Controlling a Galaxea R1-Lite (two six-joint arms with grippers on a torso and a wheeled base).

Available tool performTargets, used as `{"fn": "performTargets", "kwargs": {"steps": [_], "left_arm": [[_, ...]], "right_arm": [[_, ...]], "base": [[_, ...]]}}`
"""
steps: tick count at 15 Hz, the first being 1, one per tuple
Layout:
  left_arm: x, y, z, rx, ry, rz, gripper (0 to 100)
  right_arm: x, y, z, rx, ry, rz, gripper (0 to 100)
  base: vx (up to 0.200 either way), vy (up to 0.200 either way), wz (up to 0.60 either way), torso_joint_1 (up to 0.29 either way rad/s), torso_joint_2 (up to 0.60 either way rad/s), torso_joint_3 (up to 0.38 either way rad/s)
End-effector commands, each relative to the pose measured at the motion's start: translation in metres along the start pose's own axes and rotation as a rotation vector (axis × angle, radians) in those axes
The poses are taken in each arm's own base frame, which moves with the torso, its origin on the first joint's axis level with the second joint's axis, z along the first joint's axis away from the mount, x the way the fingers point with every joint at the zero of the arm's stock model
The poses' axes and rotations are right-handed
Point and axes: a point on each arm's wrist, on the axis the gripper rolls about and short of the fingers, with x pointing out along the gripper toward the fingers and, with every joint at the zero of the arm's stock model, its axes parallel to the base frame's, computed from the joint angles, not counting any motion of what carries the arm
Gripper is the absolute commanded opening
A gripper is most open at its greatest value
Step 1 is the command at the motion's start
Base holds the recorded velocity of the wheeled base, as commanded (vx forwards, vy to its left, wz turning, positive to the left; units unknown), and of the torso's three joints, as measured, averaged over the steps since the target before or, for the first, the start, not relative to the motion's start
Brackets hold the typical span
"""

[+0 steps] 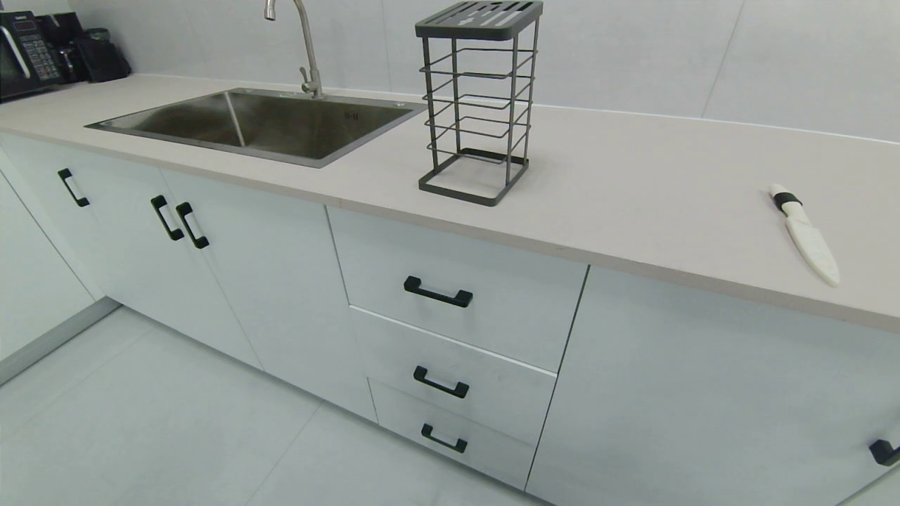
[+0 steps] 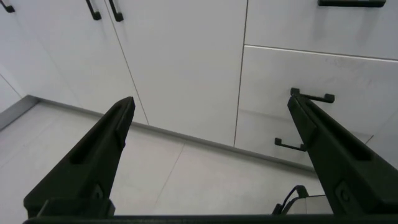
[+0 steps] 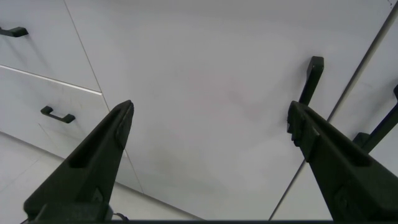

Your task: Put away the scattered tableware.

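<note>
A white knife with a black band on its handle lies flat on the countertop at the far right, blade toward the front edge. A black wire rack with a slotted top stands upright mid-counter, right of the sink. My left gripper hangs open low in front of the white cabinet doors and drawers, nothing between its fingers. My right gripper is open too, facing a plain white cabinet door below the counter.
A steel sink with a faucet is set in the counter at the left. Dark appliances stand in the far left corner. Below are cabinet doors and three drawers with black handles. Pale floor tiles lie in front.
</note>
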Motion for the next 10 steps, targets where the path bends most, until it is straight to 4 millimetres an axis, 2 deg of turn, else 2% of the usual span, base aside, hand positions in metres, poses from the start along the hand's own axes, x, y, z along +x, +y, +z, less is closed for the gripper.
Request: {"fn": "performTargets", "kwargs": {"steps": [1,7,10], "left_arm": [[0.0001,0.0001,-0.0006,-0.043,0.007,0.007,100],[0.0001,0.0005,-0.0008,-0.061,0.009,0.026,100],[0.0001,0.0006,-0.0008,-0.058,0.009,0.027,100]], "right_arm": [[0.0001,0.0,0.0,0.0,0.002,0.0,100],[0.0001,0.0,0.0,0.0,0.002,0.0,100],[0.0001,0.0,0.0,0.0,0.002,0.0,100]], "base": [[0.0,0.0,0.0,0.0,0.0,0.0],[0.0,0.0,0.0,0.0,0.0,0.0],[0.2,0.0,0.0,0.001,0.0,0.001]]}}
